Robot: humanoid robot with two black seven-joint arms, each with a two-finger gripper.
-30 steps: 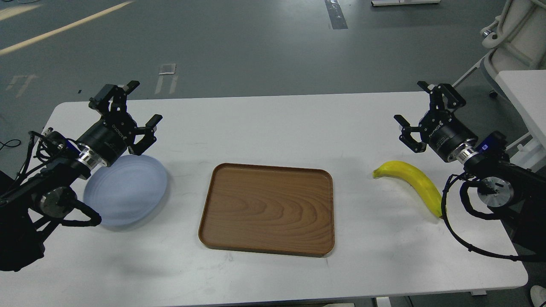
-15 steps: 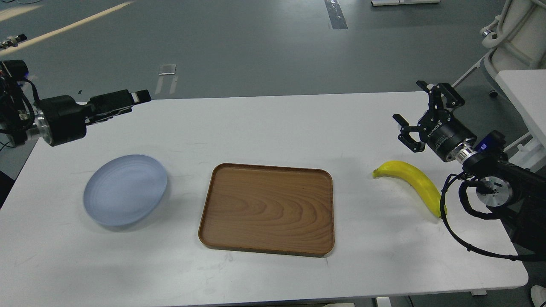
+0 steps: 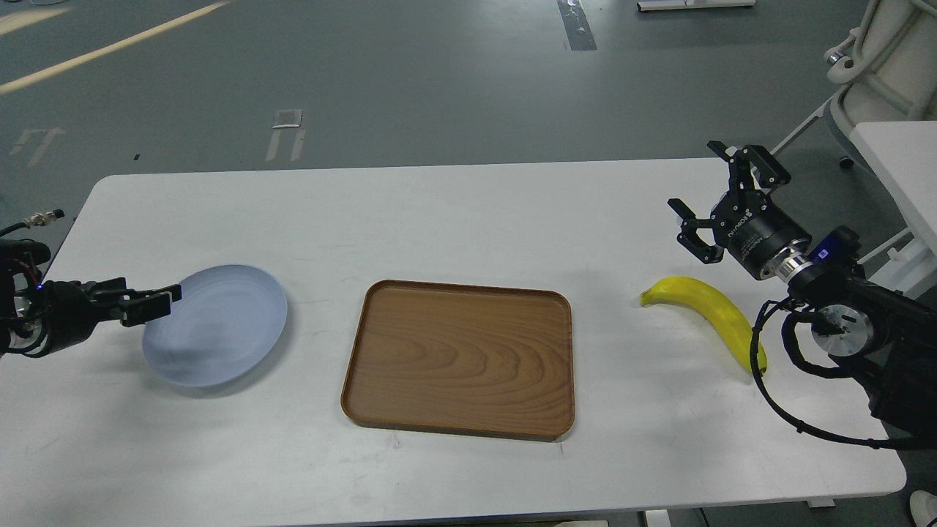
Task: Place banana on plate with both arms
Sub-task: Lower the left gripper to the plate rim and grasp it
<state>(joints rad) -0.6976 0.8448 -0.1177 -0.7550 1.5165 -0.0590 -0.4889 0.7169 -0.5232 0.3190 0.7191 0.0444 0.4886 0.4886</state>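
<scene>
1. on the white table point(image 3: 468, 219), nearest: brown wooden tray point(image 3: 460, 356), bare, centre.
2. left of it: pale blue plate point(image 3: 216, 324), flat on the table, nothing on it.
3. at the plate's left rim: left gripper point(image 3: 150, 304), seen side-on and low; fingers cannot be told apart, so its opening cannot be told.
4. right side: banana point(image 3: 710, 315), lying on the table, well apart from the plate, untouched.
5. farther back, beyond the banana: right gripper point(image 3: 706, 212), fingers spread wide, holding nothing.
6. risk, as judged: the curved banana may roll or slip from a pinch off its middle; the left gripper may nudge the light plate.
</scene>
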